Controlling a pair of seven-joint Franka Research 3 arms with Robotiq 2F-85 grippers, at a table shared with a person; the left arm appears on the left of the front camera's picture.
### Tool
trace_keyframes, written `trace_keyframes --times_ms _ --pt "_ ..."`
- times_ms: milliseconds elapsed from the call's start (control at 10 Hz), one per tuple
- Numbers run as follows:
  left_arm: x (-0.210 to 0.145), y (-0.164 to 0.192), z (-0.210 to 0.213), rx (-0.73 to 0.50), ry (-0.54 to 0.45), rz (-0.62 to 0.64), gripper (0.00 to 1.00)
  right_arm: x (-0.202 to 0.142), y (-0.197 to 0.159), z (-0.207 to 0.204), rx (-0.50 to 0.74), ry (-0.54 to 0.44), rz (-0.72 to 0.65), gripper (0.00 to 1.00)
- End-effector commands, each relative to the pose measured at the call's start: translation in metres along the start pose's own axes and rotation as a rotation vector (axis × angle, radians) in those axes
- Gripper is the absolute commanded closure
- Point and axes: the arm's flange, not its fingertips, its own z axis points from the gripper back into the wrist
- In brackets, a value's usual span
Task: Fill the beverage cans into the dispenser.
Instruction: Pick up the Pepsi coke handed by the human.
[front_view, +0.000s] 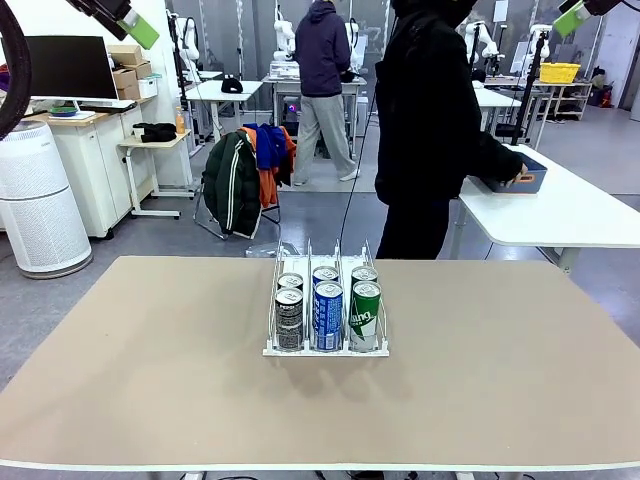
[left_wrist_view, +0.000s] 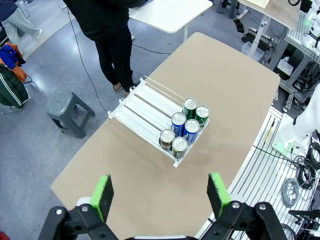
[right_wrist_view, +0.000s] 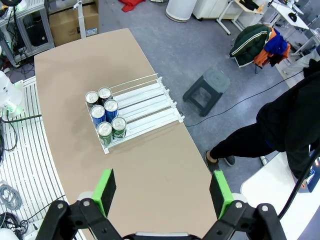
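Note:
The white wire-lane dispenser sits mid-table and holds several beverage cans in its front rows: black ones on the left, blue ones in the middle, green ones on the right. From above, the dispenser shows its rear lanes bare and the cans bunched at one end. My left gripper hangs high over the table, open, nothing between its green pads. My right gripper is likewise high and open. A green fingertip shows at each top corner of the front view.
A person in black stands beyond the far table edge, hand on a blue bin on a white side table. A grey stool stands on the floor by the far edge. The beige tabletop lies bare around the rack.

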Motion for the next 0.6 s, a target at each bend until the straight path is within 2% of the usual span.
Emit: trace_keyframes --times_ms 0,500 --pt "-0.0001 0.0002 -0.0001 0.0 -0.001 0.0 0.0 0.0003 0.0006 0.0006 -0.001 -0.001 0.0 0.0" --pt "-0.0001 0.0002 -0.0001 0.0 -0.001 0.0 0.0 0.0003 0.0006 0.0006 -0.001 -0.001 0.0 0.0"
